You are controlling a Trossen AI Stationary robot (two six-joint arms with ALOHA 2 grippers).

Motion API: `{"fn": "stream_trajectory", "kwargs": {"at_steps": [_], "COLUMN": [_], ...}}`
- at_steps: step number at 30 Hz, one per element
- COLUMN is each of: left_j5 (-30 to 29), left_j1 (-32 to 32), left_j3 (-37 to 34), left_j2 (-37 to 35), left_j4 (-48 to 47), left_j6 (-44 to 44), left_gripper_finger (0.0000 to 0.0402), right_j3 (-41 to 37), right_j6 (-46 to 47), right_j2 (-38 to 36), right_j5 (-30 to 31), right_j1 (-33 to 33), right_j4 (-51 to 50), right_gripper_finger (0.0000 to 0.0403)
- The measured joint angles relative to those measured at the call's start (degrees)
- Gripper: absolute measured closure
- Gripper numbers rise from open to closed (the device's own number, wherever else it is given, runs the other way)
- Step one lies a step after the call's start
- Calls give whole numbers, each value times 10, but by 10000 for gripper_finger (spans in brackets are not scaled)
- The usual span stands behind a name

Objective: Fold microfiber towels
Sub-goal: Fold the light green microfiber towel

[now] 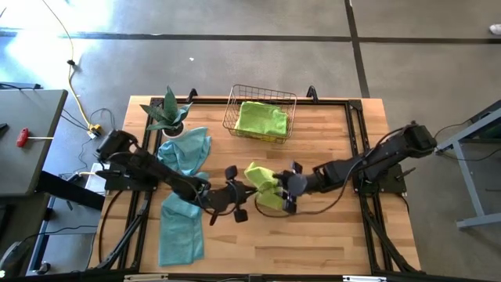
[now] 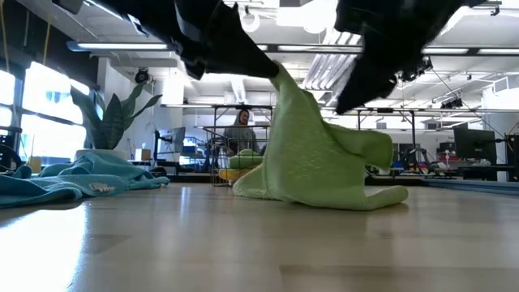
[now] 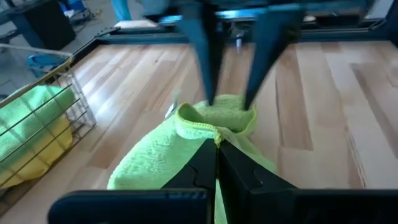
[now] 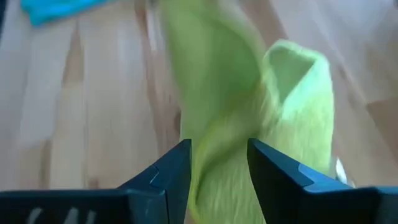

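Note:
A lime green microfiber towel (image 1: 262,186) lies bunched at the table's middle, between my two grippers. My left gripper (image 3: 217,144) comes from the table's left and is shut on the towel's raised edge. My right gripper (image 4: 219,155) comes from the right and is open, its fingers just above the same towel (image 4: 249,112). Two teal towels lie at the left, one near the plant (image 1: 186,151) and one by the near edge (image 1: 180,227). Another lime green towel (image 1: 262,117) rests on a yellow one in the wire basket (image 1: 235,106). My left gripper pinches the towel's hemmed edge (image 3: 202,126) between its two fingers, coming from the table's left and slanting slightly down. That edge is lifted into a peak (image 2: 280,79); the cloth hangs slack from it, and its lower part (image 2: 324,195) lies on the table. My right gripper has the cloth below its open fingers; they do not touch it.
A spiky potted plant (image 1: 168,113) stands at the far left corner, beside the upper teal towel. The wire basket sits at the far edge, middle. Bare wood lies near the front edge and at the table's right.

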Motion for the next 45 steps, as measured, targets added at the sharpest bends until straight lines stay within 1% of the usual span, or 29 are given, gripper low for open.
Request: {"fn": "stream_trajectory", "kwargs": {"at_steps": [5,9,12,15,19,22,24,30,35,38,43,45], "left_j5": [0,0,-2,-3,-4,-4,-4,-4,-4,-4,-4,-4], "left_j1": [4,9,12,14,14,15,17,27,34,34,34,34], "left_j3": [0,0,0,0,0,0,0,0,0,0,0,0], "left_j2": [-10,-10,-10,-10,-10,-10,-10,-10,-10,-10,-9,-9], "left_j4": [-45,-63,-71,-71,-71,-71,-71,-71,-70,-70,-68,-67], "left_j6": [-17,-36,-46,-46,-46,-46,-46,-48,-48,-48,-47,-47], "left_gripper_finger": [401,401,401,402,402,402,402,401,401,401,401,401], "right_j3": [-30,-53,-80,-121,-172,-199,-211,-225,-234,-234,-234,-234], "right_j6": [-64,-127,-154,-162,-149,-150,-148,-118,-106,-87,-90,-91], "right_j2": [0,0,0,0,1,1,1,1,2,17,78,104], "right_j5": [63,94,126,186,266,269,263,256,266,285,287,297], "right_j1": [47,85,112,132,140,138,138,143,139,134,130,127], "right_j4": [0,0,12,39,124,186,209,213,227,231,298,316], "right_gripper_finger": [253,253,253,253,253,253,253,253,253,253,253,253]}}
